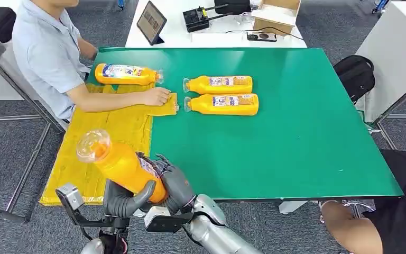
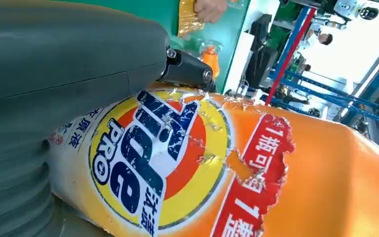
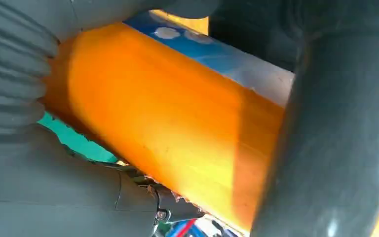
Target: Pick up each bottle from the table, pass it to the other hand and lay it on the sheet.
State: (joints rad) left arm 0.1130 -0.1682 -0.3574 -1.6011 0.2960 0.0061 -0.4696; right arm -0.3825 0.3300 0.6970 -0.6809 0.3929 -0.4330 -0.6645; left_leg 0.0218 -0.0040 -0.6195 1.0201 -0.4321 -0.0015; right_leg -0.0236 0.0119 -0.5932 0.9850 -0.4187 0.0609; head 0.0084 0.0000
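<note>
Over the near end of the yellow sheet (image 1: 116, 127), both hands grip one orange bottle (image 1: 119, 164), tilted with its clear cap up and away: the left hand (image 1: 129, 200) wraps its base from below, the right hand (image 1: 173, 180) closes on its side. At the sheet's far end lies another bottle (image 1: 127, 74), a person's hand (image 1: 156, 96) just beside it. Right of the sheet, on the green table (image 1: 296, 132), two bottles (image 1: 221, 84) (image 1: 223, 104) lie side by side.

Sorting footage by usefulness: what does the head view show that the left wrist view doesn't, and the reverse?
Head view alone: two bottles side by side on the green table, and both robot hands on the held bottle, left hand, right hand. Left wrist view alone: the held bottle's torn label close up. Both: that bottle, the yellow sheet and a person's hand on it.
</note>
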